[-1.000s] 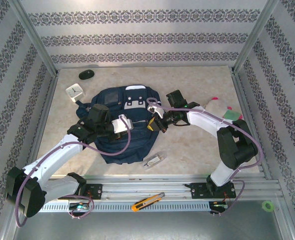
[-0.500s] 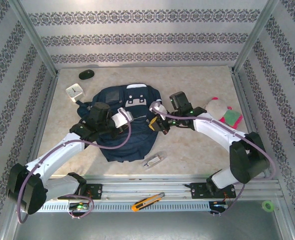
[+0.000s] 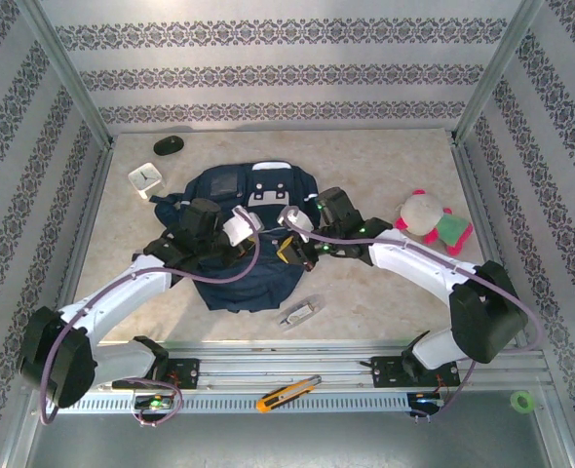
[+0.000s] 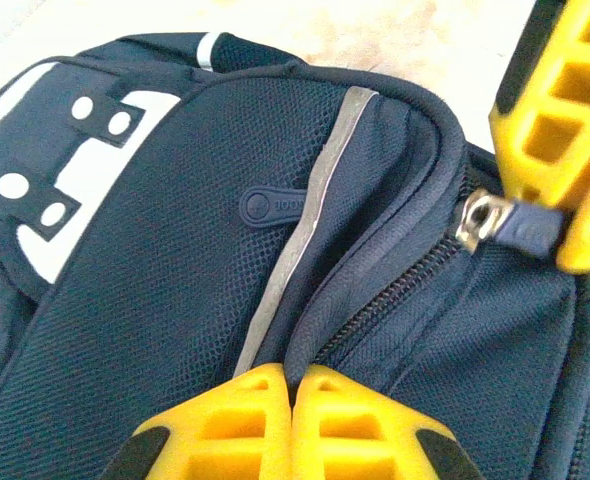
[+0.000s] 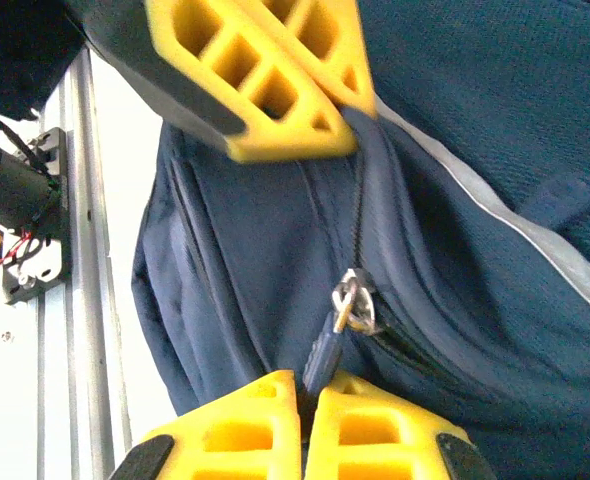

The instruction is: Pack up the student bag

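1. Worktop (image 3: 365,166) is carrying the student bag (image 3: 263,283), which is lying flat near the middle between the two arms, its grey-white patch (image 3: 268,175) pointing toward the far wall.
2. The left fingers (image 4: 237,415) are pressing fully together with no gap between them. They are pinching a raised fold of the bag's navy fabric, just beside the zipper (image 4: 390,300) and the thin light stripe (image 4: 302,230).
3. The right fingers (image 5: 245,425) are likewise clamping tight, gripping the dark pull tab (image 5: 320,360) that is hanging from the metal slider (image 5: 357,300).
4. In the left wrist view the right fingers are reaching in at the upper right, holding that tab with the slider just beside their tips.
5. In the right wrist view the left fingers are sitting at the top, touching the fabric along the zipper line, near the right fingers but apart from them.
6. A plush toy (image 3: 426,214) is lying to the bag's right. A small white clock (image 3: 144,176) and a dark oval thing (image 3: 168,145) are lying at the far left.
7. A small silvery item (image 3: 302,312) is resting just beside the bag's near edge, and an orange utility knife (image 3: 287,392) is lying on the front rail.
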Tool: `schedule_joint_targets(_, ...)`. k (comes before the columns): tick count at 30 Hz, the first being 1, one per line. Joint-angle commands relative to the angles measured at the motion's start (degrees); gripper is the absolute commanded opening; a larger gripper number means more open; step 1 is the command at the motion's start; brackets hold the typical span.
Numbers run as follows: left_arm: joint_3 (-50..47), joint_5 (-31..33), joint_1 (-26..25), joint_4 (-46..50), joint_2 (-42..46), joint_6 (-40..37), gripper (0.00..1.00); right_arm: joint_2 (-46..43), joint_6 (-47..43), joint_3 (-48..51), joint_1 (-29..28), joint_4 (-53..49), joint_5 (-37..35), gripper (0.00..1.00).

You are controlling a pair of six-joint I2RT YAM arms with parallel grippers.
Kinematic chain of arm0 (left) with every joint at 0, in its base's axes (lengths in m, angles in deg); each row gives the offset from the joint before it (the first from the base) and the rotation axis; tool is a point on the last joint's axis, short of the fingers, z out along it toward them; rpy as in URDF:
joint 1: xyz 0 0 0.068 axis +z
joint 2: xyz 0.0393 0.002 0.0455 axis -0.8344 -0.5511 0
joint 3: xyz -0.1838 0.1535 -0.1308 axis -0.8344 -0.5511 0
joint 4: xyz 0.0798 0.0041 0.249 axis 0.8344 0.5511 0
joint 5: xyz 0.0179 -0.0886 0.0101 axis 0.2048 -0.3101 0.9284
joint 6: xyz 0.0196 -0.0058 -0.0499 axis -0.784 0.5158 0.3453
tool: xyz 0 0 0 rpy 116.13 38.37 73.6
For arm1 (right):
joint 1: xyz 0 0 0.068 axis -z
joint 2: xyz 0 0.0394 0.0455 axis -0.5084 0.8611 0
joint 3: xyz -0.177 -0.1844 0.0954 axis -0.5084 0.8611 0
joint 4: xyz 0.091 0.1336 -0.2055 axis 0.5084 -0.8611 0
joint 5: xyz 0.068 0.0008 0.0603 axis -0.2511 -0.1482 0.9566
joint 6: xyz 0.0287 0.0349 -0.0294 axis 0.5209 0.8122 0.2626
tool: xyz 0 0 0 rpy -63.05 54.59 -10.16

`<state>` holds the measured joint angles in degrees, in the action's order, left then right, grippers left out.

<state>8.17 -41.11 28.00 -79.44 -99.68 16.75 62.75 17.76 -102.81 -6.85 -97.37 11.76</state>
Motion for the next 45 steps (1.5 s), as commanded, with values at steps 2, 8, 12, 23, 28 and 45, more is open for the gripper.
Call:
schedule_joint_targets(2, 3.56, -3.35, -2.4, -14.76, -3.72, 7.21, 0.01, 0.78, 5.76, -0.31, -5.06, 10.53, 7.98, 0.0)
schedule_joint_targets(8, 1.75, -1.51, -2.22, -16.52, -2.15, 5.23, 0.02, -0.59, 11.41, 0.33, -5.27, 10.25, 3.9, 0.35)
schedule_joint_targets(12, -0.94, -4.61, 0.23, -16.14, 0.66, 1.79, 0.02, -5.51, 22.61, 2.81, -1.81, 10.16, 2.97, 0.49)
schedule_joint_targets(23, -5.7, -15.64, 3.07, -24.99, 2.13, 1.83, 0.02, -6.89, 65.9, 7.61, 4.12, 20.56, -6.33, 0.55)
schedule_joint_targets(28, -5.86, -18.49, 3.12, -24.91, 1.71, 1.05, 0.01, -4.06, 70.59, 7.54, 3.74, 26.02, -7.8, 0.55)
schedule_joint_targets(45, -3.6, -22.43, 3.5, -11.25, 3.49, -9.83, 0.04, -0.18, 75.88, 7.54, 5.34, 31.55, -17.46, 0.37)
